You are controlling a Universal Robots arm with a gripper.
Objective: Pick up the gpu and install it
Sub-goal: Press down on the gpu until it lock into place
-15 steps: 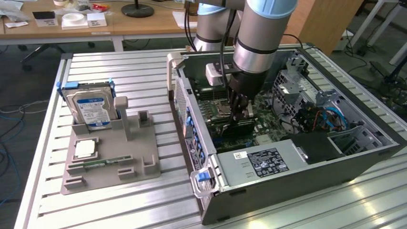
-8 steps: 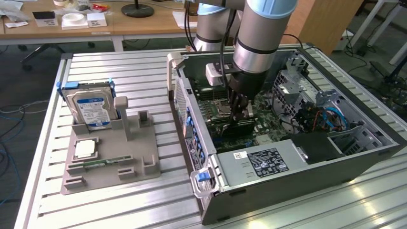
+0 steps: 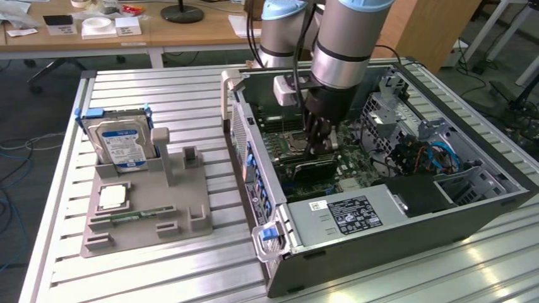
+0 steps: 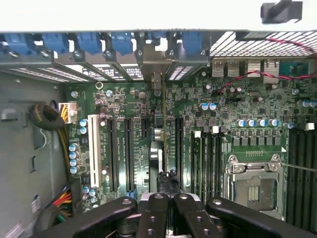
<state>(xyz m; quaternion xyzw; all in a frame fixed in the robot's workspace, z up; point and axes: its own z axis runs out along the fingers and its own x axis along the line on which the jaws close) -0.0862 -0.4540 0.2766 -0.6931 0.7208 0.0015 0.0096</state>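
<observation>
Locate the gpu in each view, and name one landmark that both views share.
Exterior view: the gpu stands on edge inside the computer case, just under the tool.
Wrist view: the gpu is seen edge-on among the expansion slots, beyond the tool.
Shared landmark: the silver CPU socket.
</observation>
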